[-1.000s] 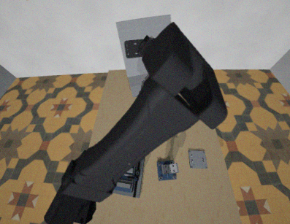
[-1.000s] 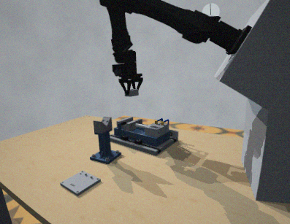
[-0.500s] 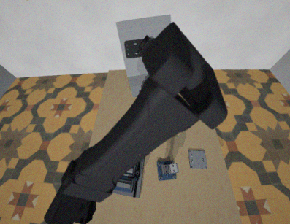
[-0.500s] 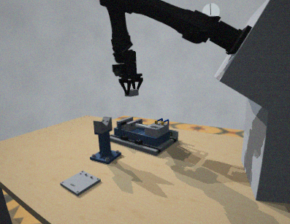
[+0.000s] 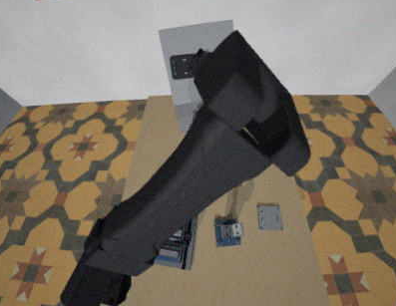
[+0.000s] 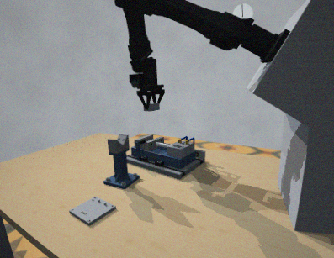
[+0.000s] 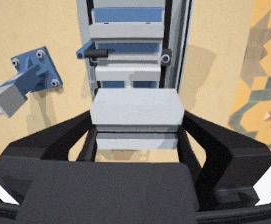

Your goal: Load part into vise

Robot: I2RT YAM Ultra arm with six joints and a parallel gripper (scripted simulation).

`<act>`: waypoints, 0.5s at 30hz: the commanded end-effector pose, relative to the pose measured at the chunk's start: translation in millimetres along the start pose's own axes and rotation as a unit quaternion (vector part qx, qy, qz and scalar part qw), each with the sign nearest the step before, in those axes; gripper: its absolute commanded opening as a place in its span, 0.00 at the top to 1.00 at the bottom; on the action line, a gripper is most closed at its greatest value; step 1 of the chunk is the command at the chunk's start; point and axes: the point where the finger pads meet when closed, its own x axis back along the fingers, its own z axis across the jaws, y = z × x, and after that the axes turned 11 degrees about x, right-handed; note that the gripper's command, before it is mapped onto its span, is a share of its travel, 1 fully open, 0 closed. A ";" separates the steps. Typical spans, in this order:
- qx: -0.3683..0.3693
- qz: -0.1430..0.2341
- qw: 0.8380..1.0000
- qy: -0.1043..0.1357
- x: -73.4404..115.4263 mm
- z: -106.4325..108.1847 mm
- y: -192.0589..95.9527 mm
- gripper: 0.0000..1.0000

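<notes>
My gripper (image 6: 151, 104) is shut on the part (image 7: 136, 107), a pale grey block held between the two black fingers. It hangs high in the air above the vise (image 6: 166, 154). In the wrist view the vise (image 7: 134, 41) lies straight below and ahead, open, with blue and grey bars between its jaws and a dark short rod (image 7: 95, 52) at the left. I cannot see the part's slot. The infeed plate (image 6: 92, 209) lies empty near the table's front.
The blue V-block stand (image 6: 119, 160) is left of the vise and shows at the left of the wrist view (image 7: 33, 78). A large grey pedestal (image 6: 310, 121) carries the arm at the right. In the top view the arm (image 5: 193, 178) hides most of the vise.
</notes>
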 end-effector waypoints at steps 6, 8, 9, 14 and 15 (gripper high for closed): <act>0.000 -0.016 1.000 -0.013 9.4 -12.2 12.4 1.00; 0.001 -0.017 1.000 -0.015 9.1 -12.8 13.5 1.00; 0.003 -0.019 1.000 -0.016 9.8 -12.5 14.9 1.00; 0.001 -0.016 1.000 -0.019 4.6 -15.5 13.6 1.00; 0.001 -0.016 1.000 -0.019 3.6 -15.4 13.7 1.00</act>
